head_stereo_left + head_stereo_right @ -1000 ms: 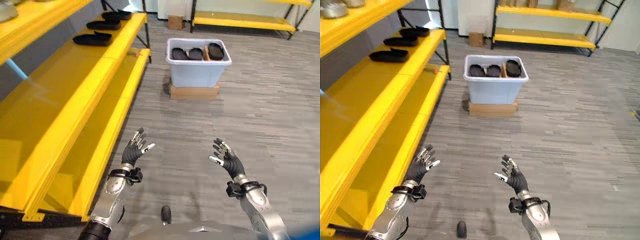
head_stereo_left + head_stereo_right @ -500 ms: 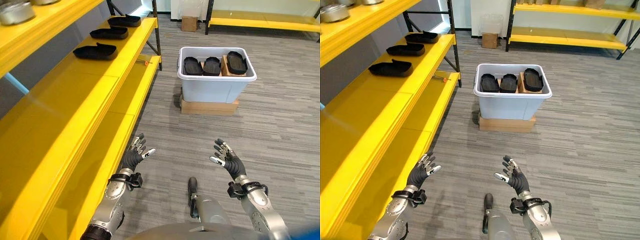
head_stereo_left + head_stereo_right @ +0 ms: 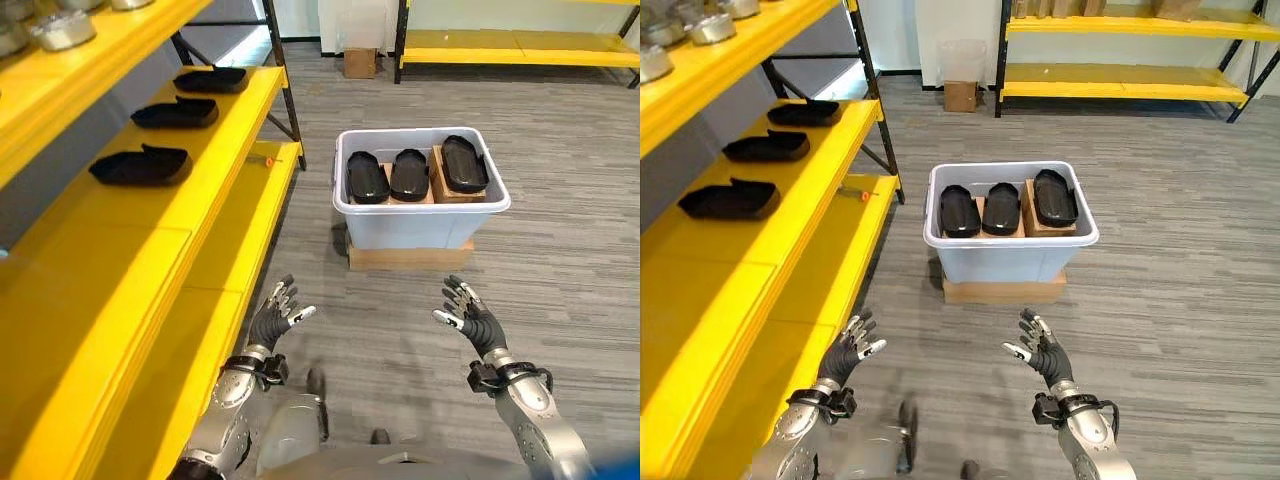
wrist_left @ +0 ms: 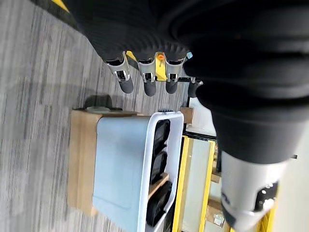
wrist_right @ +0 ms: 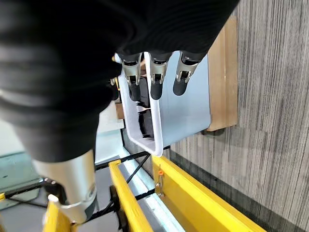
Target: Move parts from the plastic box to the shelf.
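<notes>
Silver robot hand [image 3: 473, 317] spread, empty

Pale plastic box [image 3: 420, 222] on floor holding three black parts [image 3: 409, 174], yellow shelf [image 3: 150, 215] bearing three more

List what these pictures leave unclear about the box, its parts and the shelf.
- Plastic box: its floor and lower inside are hidden by the three black parts and its own walls in the eye views; any parts lying underneath cannot be told.
- Cardboard base under the box: mostly covered by the box.
- Shelf: its near end runs off the picture's edge.
- Upper shelf's metal items: cut by the edge, too small to identify.
</notes>
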Controlling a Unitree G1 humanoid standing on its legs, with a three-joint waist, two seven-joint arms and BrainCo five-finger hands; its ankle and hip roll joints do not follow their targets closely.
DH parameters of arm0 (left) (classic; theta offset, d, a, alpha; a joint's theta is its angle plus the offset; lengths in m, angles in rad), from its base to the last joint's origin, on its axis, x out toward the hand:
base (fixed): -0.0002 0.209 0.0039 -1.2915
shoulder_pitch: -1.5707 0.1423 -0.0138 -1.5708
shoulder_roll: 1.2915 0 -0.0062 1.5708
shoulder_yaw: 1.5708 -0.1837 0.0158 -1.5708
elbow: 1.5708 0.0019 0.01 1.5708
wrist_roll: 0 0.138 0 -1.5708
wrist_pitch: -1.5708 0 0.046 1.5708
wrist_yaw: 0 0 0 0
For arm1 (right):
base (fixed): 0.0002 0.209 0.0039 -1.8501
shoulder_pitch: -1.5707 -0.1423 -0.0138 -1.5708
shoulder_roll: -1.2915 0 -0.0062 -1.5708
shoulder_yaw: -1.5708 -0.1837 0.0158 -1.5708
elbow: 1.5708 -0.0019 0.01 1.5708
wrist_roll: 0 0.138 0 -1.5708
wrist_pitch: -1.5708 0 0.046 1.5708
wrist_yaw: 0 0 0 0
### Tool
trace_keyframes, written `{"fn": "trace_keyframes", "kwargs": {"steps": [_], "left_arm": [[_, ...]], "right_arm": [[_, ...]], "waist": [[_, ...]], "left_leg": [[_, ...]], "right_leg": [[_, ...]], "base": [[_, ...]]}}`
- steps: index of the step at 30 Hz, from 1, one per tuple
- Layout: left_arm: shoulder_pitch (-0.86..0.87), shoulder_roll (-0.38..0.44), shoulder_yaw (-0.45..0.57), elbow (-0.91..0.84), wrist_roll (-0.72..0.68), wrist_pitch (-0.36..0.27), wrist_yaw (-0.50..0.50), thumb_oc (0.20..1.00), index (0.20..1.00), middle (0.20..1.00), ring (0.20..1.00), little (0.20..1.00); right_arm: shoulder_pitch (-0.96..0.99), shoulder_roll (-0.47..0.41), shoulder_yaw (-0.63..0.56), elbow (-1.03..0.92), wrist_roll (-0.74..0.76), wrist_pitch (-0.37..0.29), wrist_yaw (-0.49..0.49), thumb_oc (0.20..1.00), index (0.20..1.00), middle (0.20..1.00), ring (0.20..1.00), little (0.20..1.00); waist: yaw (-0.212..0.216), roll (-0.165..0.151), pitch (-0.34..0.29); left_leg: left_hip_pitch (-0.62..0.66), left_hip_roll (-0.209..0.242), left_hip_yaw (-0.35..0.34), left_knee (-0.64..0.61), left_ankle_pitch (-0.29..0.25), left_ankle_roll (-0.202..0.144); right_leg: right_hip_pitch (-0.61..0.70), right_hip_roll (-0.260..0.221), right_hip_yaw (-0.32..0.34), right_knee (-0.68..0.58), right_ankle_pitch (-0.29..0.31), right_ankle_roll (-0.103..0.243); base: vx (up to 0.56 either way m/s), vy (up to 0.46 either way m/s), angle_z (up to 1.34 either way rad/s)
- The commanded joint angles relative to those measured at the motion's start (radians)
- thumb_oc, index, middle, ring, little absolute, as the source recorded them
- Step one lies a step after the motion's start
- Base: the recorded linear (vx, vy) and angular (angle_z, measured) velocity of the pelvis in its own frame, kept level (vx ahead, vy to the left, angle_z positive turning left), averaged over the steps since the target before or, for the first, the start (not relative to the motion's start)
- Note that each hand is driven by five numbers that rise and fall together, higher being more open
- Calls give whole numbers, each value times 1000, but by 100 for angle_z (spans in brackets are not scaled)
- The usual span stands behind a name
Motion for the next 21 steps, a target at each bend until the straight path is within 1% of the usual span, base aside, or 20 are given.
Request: {"fn": "trace_keyframes", "kwargs": {"steps": [1, 4, 6, 8, 9, 11, 12, 13, 14, 15, 16, 17, 18, 19, 20, 21], "left_arm": [[-12, 31, 17, -83, 16, -50, -21, 1000, 1000, 1000, 1000, 1000], [-10, 34, 16, -87, 17, -49, -23, 1000, 1000, 1000, 1000, 1000], [-13, 40, 13, -94, 17, -47, -19, 1000, 1000, 1000, 1000, 1000], [-26, 45, 12, -94, 16, -41, -10, 1000, 1000, 1000, 1000, 1000], [-38, 48, 14, -90, 20, -37, 7, 1000, 1000, 1000, 1000, 1000], [-48, 50, 16, -87, 23, -38, 15, 1000, 1000, 1000, 1000, 1000], [-54, 55, 13, -85, 21, -36, 18, 1000, 1000, 1000, 1000, 1000], [-52, 57, 10, -83, 27, -35, 10, 1000, 1000, 1000, 1000, 1000], [-51, 57, 10, -83, 27, -35, 10, 1000, 1000, 1000, 1000, 1000], [-40, 60, 15, -90, 26, -33, 4, 1000, 1000, 1000, 1000, 1000], [-36, 65, 18, -92, 22, -33, 0, 1000, 1000, 1000, 1000, 1000], [-38, 65, 20, -93, 16, -35, -2, 1000, 1000, 1000, 1000, 1000], [-36, 67, 20, -89, 4, -37, -3, 1000, 1000, 1000, 1000, 1000], [-39, 66, 22, -85, 4, -38, 0, 1000, 1000, 1000, 1000, 1000], [-32, 67, 28, -83, 11, -40, 6, 1000, 1000, 1000, 1000, 1000], [-24, 68, 31, -80, 20, -41, 5, 1000, 1000, 1000, 1000, 1000]], "right_arm": [[15, 23, -21, -74, -7, -45, 37, 1000, 1000, 1000, 1000, 1000], [19, 25, -21, -80, -8, -42, 41, 1000, 1000, 1000, 1000, 1000], [10, 34, -12, -81, -13, -39, 41, 1000, 1000, 1000, 1000, 1000], [-6, 39, -2, -77, -15, -38, 38, 1000, 1000, 1000, 1000, 1000], [-25, 53, 14, -72, -21, -38, 39, 1000, 1000, 1000, 1000, 1000], [-34, 61, 28, -64, -28, -35, 43, 1000, 1000, 1000, 1000, 1000], [-38, 62, 37, -65, -26, -35, 44, 1000, 1000, 1000, 1000, 1000], [-29, 61, 42, -75, -29, -31, 52, 1000, 1000, 1000, 1000, 1000], [-29, 61, 42, -75, -29, -31, 52, 1000, 1000, 1000, 1000, 1000], [-19, 67, 42, -75, -28, -29, 51, 1000, 1000, 1000, 1000, 1000], [-19, 66, 41, -82, -25, -30, 51, 1000, 1000, 1000, 1000, 1000], [-20, 69, 39, -80, -25, -33, 50, 1000, 1000, 1000, 1000, 1000], [-20, 71, 33, -72, -34, -31, 44, 1000, 1000, 1000, 1000, 1000], [-23, 76, 32, -64, -38, -32, 36, 1000, 1000, 1000, 1000, 1000], [-29, 78, 31, -68, -54, -27, 29, 1000, 1000, 1000, 1000, 1000], [-27, 78, 30, -72, -64, -25, 29, 1000, 1000, 1000, 1000, 1000]], "waist": [[2, -34, -52], [1, -35, -64], [-1, -36, -81], [1, -35, -83], [3, -31, -67], [-4, -29, -40], [-12, -21, -19], [-24, -2, -5], [-25, -3, -5], [-26, 12, -10], [-29, 19, -11], [-25, 22, -13], [-30, 17, -8], [-27, 11, -11], [-27, 2, -15], [-29, -4, -18]], "left_leg": [[165, 5, 11, 48, 67, 16], [184, 2, 21, 35, 60, 20], [210, -6, 27, 27, 34, 38], [224, -11, 33, 30, 13, 52], [237, -14, 28, 45, -12, 77], [259, -20, 25, 49, -24, 97], [275, -19, 20, 49, -29, 109], [302, -12, 8, 36, -30, 113], [302, -13, 8, 35, -30, 113], [327, -12, 13, 15, -35, 110], [336, -6, 7, 10, -41, 104], [340, -1, 4, 8, -52, 93], [362, 3, -4, 14, -78, 72], [373, 5, -1, 10, -86, 61], [410, 12, 7, -5, -105, 46], [432, 15, 9, -15, -112, 39]], "right_leg": [[-110, -11, 10, 92, 59, 118], [-108, -17, 11, 90, 59, 123], [-113, -32, 18, 113, 49, 137], [-130, -38, 18, 174, 37, 147], [-203, -48, 13, 344, 56, 172], [-301, -55, 17, 519, 155, 214], [-336, -56, 19, 603, 190, 222], [-391, -51, 9, 678, 180, 208], [-391, -52, 9, 681, 178, 208], [-409, -119, -34, 625, 172, 191], [-412, -154, -47, 575, 160, 182], [-423, -207, -46, 473, 168, 182], [-393, -278, -58, 299, 234, 205], [-395, -323, -66, 218, 273, 225], [-392, -369, -96, 109, 348, 266], [-383, -369, -95, 81, 373, 281]], "base": [[274, 113, -64], [146, 73, -40], [176, 104, -23], [105, 95, 12], [45, 99, 5], [-12, 83, -6], [41, 90, 1], [55, 69, 10], [165, 55, 4], [157, -16, 13], [218, -80, 14], [241, -217, 5], [264, -278, 0], [360, -343, -5], [315, -294, 5], [321, -277, -11]]}}
